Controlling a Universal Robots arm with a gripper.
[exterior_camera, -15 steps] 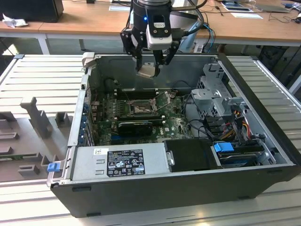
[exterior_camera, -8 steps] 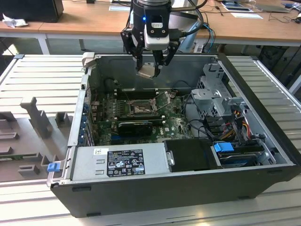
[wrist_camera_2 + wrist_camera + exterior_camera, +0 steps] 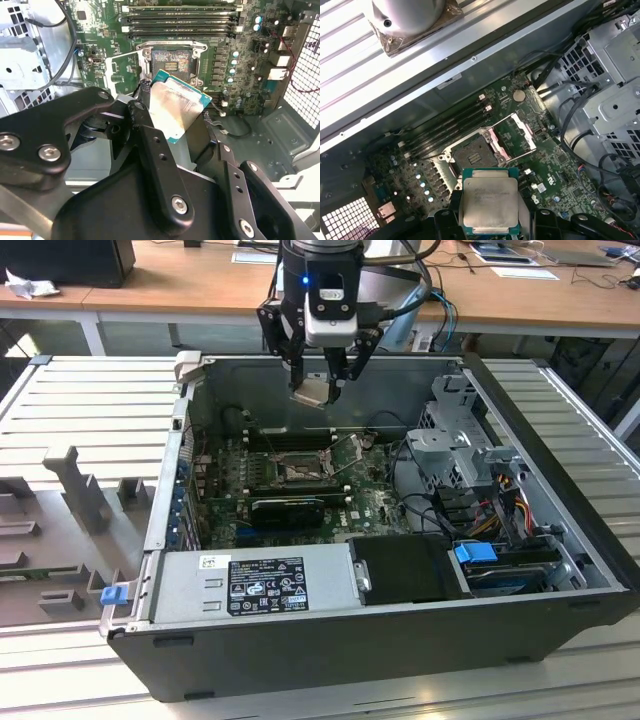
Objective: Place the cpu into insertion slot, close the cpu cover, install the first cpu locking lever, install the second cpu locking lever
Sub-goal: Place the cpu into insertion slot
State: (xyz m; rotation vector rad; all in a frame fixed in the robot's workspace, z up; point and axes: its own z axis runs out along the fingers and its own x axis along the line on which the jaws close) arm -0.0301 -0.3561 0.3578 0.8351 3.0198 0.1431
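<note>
My gripper [image 3: 318, 390] hangs over the back of the open computer case, shut on the cpu [image 3: 310, 393], a flat square chip with a pale metal face. Both wrist views show the cpu [image 3: 177, 107] [image 3: 490, 202] clamped by its edges between the black fingers [image 3: 145, 130]. Below it on the green motherboard lies the insertion slot [image 3: 300, 472] [image 3: 171, 60] [image 3: 472, 152], uncovered, with its dull contact field showing. The cpu cover [image 3: 123, 72] [image 3: 515, 132] stands swung open beside the slot. The chip is held well above the slot, apart from it.
Long black memory slots [image 3: 180, 20] run beside the socket. A black card [image 3: 288, 508] lies in front of it, then the power supply [image 3: 255, 580]. A metal drive cage with cables [image 3: 460, 455] fills the exterior view's right. The case walls [image 3: 175, 490] surround the board.
</note>
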